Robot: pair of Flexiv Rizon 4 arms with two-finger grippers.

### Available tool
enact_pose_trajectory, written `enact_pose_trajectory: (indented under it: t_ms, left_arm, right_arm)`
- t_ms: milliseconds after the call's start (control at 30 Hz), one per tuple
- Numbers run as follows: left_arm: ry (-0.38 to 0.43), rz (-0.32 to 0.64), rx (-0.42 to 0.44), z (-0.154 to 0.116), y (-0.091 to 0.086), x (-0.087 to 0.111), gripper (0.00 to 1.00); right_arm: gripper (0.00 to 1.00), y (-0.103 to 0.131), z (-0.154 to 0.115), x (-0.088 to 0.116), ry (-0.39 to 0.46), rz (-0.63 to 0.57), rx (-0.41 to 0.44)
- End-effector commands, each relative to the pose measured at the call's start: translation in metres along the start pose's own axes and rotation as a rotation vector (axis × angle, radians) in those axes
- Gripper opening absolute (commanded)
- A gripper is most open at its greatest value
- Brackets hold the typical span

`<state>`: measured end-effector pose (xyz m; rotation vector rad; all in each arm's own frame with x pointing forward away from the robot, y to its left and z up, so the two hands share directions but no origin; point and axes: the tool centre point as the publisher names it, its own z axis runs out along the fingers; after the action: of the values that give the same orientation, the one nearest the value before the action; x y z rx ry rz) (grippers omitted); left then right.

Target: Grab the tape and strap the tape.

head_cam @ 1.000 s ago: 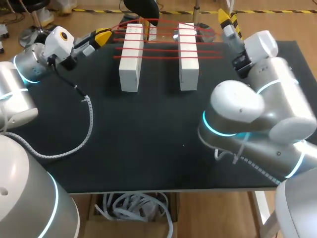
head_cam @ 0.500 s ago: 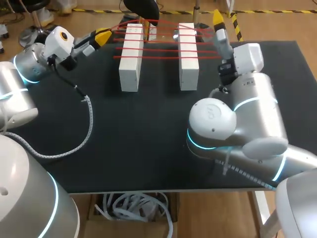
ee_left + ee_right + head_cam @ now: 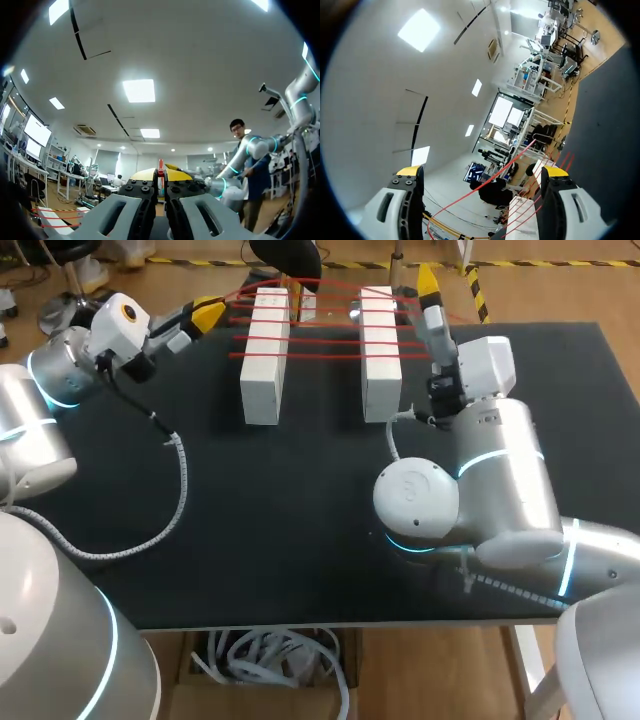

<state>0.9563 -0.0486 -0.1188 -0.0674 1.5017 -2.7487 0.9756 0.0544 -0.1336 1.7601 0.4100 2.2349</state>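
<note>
Red tape (image 3: 320,338) runs in several strands across two upright white blocks (image 3: 265,355) (image 3: 380,348) at the table's far side. My left gripper (image 3: 205,313) sits just left of the left block, shut on the tape's end; in the left wrist view the red strip (image 3: 161,172) shows pinched between the left gripper's (image 3: 161,186) closed fingers. Beside the right block's far end my right gripper (image 3: 428,285) points upward and is wide open. In the right wrist view a red strand (image 3: 492,181) crosses the gap of the right gripper (image 3: 482,172) without touching either finger.
The black table (image 3: 260,540) is bare in front of the blocks. A grey corrugated cable (image 3: 180,480) from my left arm lies across its left part. My right arm's bulky body (image 3: 470,500) fills the table's right side. A small object (image 3: 300,305) stands behind the blocks.
My right arm has swung left, bringing its open gripper a little closer to the right block. The left arm and the tape have stayed where they were.
</note>
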Motion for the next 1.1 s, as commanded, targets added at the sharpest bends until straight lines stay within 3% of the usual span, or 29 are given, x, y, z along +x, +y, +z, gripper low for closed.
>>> enact_pose_trajectory:
  t_ms: [33, 700, 900, 1100]
  left_arm:
    - [0.000, 0.001, 0.000, 0.000, 0.000, 0.000, 0.00]
    - [0.000, 0.001, 0.000, 0.000, 0.000, 0.000, 0.00]
    - [0.000, 0.001, 0.000, 0.000, 0.000, 0.000, 0.00]
    - [0.000, 0.001, 0.000, 0.000, 0.000, 0.000, 0.00]
  right_arm:
    - [1.00, 0.006, -0.001, 0.001, -0.006, -0.001, 0.014]
    - [1.00, 0.006, -0.001, 0.001, -0.006, -0.001, 0.014]
    - [1.00, 0.003, 0.002, 0.017, -0.191, 0.367, -0.074]
    - [1.00, 0.000, -0.002, 0.029, -0.292, 0.543, -0.070]
